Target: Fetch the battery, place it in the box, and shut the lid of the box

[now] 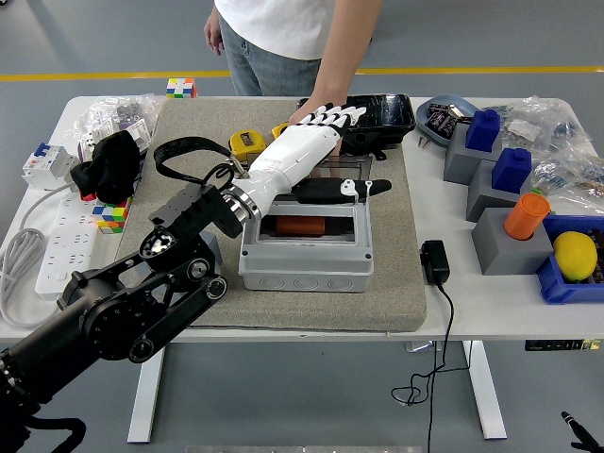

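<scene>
Reaching over the grey plastic box (304, 257) with the white left hand (316, 142), fingers spread and empty, behind the clear upright lid (326, 172), orange cylindrical battery (300, 226) lying inside; risking pinching the person's hand (304, 115) beside it.

A: Any way in behind the box (304, 255)?
B: No. The left hand (316, 142) reaches over its far edge, a person's hand (316, 115) just beyond, with a tape measure (247, 144) and black case (382, 113) beside.
A: In front?
B: The mat (396, 302) is bare there and right of the box, up to the adapter (434, 261) on the surface (472, 302).
</scene>
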Robot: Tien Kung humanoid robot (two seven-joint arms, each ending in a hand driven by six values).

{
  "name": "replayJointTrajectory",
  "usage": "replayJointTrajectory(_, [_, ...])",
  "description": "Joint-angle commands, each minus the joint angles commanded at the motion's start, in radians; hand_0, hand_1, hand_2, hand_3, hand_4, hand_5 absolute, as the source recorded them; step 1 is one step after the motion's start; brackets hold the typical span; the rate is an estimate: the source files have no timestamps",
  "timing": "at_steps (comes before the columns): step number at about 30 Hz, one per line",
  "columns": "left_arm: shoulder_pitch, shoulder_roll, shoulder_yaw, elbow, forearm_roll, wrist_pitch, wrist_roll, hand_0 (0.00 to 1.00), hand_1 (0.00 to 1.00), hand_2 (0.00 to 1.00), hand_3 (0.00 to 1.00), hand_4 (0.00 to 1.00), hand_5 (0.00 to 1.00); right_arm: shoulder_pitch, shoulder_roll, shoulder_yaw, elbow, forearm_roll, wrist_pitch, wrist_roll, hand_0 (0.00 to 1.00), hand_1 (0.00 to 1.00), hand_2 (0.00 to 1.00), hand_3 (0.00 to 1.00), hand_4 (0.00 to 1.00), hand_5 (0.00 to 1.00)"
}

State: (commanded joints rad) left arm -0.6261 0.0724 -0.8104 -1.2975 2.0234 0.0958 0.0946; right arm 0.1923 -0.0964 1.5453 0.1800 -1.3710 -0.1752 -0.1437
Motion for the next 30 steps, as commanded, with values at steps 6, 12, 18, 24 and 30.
replayJointTrajectory(6, [-0.004, 0.01, -0.022, 0.015, 0.078, -0.142, 0.116, 0.998, 0.998, 0.998, 0.998, 0.998, 0.998, 0.0, -0.001, -0.003, 0.0, 0.001, 0.0, 0.0, 0.774, 0.719, 0.739, 0.722, 0.927, 0.816])
replayJointTrajectory(12, [-0.004, 0.014, -0.026, 0.002, 0.077, -0.125, 0.115, 0.998, 0.998, 0.998, 0.998, 0.998, 0.998, -0.004, 0.0, 0.0, 0.0, -0.003, 0.001, -0.002, 0.774, 0.719, 0.74, 0.722, 0.928, 0.815])
replayJointTrajectory(18, [-0.006, 0.018, -0.022, -0.008, 0.082, -0.135, 0.132, 0.998, 0.998, 0.998, 0.98, 0.998, 0.998, 0.001, 0.0, -0.003, 0.0, 0.001, 0.001, -0.001, 0.774, 0.719, 0.74, 0.723, 0.928, 0.815])
replayJointTrajectory(24, [-0.015, 0.021, -0.034, -0.005, 0.102, -0.147, 0.179, 0.998, 0.998, 0.983, 0.845, 0.998, 0.998, 0.005, -0.002, -0.002, 0.0, 0.001, 0.0, -0.002, 0.775, 0.719, 0.74, 0.722, 0.928, 0.816])
replayJointTrajectory(30, [-0.021, 0.028, -0.057, -0.005, 0.114, -0.156, 0.185, 0.998, 0.998, 0.927, 0.824, 0.998, 0.998, 0.004, 0.0, -0.003, 0.0, 0.002, 0.0, -0.001, 0.774, 0.719, 0.74, 0.722, 0.928, 0.817])
